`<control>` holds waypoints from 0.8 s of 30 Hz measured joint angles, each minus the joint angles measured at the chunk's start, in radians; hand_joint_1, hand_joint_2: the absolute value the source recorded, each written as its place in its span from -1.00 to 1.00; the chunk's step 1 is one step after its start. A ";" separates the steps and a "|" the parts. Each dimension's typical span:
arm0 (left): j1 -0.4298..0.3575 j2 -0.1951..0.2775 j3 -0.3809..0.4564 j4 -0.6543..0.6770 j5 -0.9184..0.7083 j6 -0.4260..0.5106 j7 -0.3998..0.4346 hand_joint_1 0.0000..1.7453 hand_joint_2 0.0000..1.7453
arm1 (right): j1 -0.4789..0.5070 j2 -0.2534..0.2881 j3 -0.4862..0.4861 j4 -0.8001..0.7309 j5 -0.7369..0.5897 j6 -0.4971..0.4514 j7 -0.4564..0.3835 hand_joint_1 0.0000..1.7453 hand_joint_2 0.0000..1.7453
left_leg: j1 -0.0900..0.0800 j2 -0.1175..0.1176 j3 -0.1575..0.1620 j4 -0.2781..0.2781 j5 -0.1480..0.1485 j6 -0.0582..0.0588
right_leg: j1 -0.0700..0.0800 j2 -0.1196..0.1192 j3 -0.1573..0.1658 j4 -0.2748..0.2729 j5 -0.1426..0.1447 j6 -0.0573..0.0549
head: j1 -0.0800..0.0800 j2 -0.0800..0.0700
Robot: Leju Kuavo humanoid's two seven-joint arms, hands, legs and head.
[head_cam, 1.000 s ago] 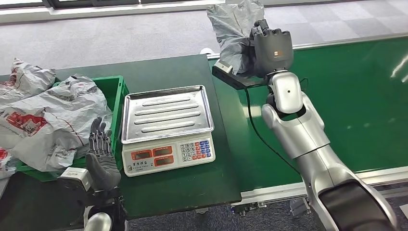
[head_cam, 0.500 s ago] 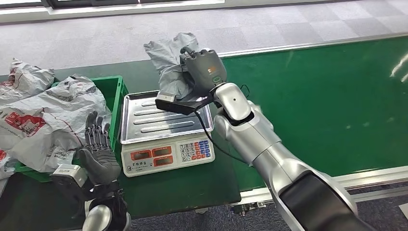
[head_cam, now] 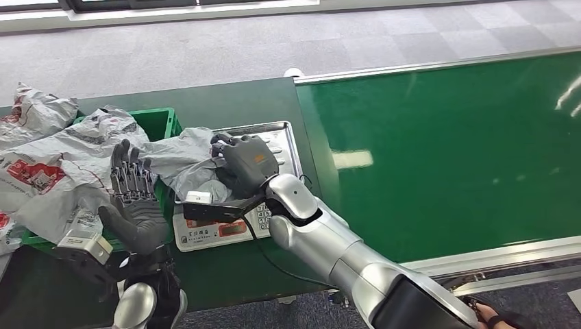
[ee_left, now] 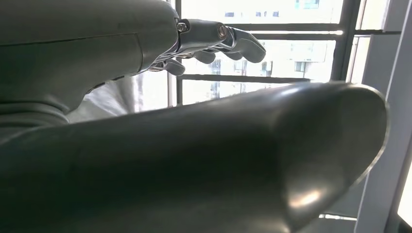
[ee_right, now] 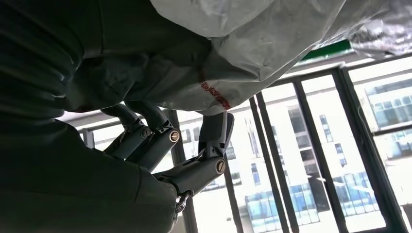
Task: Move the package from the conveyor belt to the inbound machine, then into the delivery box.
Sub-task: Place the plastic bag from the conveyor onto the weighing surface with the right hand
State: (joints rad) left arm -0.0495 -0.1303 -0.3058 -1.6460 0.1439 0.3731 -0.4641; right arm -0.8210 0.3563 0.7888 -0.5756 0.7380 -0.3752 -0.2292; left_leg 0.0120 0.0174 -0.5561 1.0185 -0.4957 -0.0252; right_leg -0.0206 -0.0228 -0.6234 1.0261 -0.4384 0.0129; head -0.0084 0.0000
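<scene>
Holding the package [head_cam: 179, 159] down on the scale's tray [head_cam: 288, 140], my right hand [head_cam: 245, 162] has its fingers [ee_right: 160, 138] curled into the grey plastic; the right wrist view shows the film bunched over them, with red print on one fold. The bag lies mostly on the tray, its far end spilling toward the green box [head_cam: 166, 123]. I judge it light and limp: crumpled mailer film, soft contents, no stiff edge. It should be slippery too, so a pinch on loose film may slide off. A better hold is a full handful across the bulk in the middle, where the film is gathered, not at a corner.

My left hand [head_cam: 133, 199] stands with fingers apart and palm turned up, holding nothing, just beside the box's near wall and the scale [head_cam: 233, 226].

Outward, room is tight on the box side: it is heaped with other bags [head_cam: 65, 168] that overhang its rim, so mine could snag or slip off the pile. The tray's raised lip may catch the film. The desk [head_cam: 226, 103] is bare behind the scale, and the conveyor belt [head_cam: 445, 144] is open green surface.
</scene>
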 joint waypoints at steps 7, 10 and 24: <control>-0.043 -0.006 -0.013 0.015 -0.017 -0.013 0.016 -1.00 -1.00 | 0.019 0.001 0.005 0.053 -0.029 0.010 0.031 1.00 1.00 | 0.000 0.000 0.000 0.000 0.000 0.000 | 0.000 0.000 0.000 0.000 0.000 0.000 | 0.000 0.000; -0.047 -0.007 -0.017 0.019 -0.018 -0.013 0.016 -1.00 -1.00 | 0.019 0.001 0.005 0.065 -0.029 0.010 0.032 1.00 1.00 | 0.000 0.000 0.000 0.000 0.000 0.000 | 0.000 0.000 0.000 0.000 0.000 0.000 | 0.000 0.000; -0.063 -0.017 -0.018 0.025 -0.063 -0.022 0.042 -1.00 -1.00 | 0.024 0.001 0.009 0.105 0.081 -0.022 0.164 -1.00 -0.50 | 0.000 0.000 0.000 0.000 0.000 0.000 | 0.000 0.000 0.000 0.000 0.000 0.000 | 0.000 0.000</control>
State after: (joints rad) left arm -0.1120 -0.1471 -0.3239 -1.6212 0.0806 0.3513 -0.4216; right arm -0.7966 0.3570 0.7981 -0.4703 0.8191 -0.3971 -0.0656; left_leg 0.0120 0.0178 -0.5561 1.0185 -0.4955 -0.0254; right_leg -0.0205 -0.0224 -0.6239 1.0261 -0.4381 0.0125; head -0.0083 0.0000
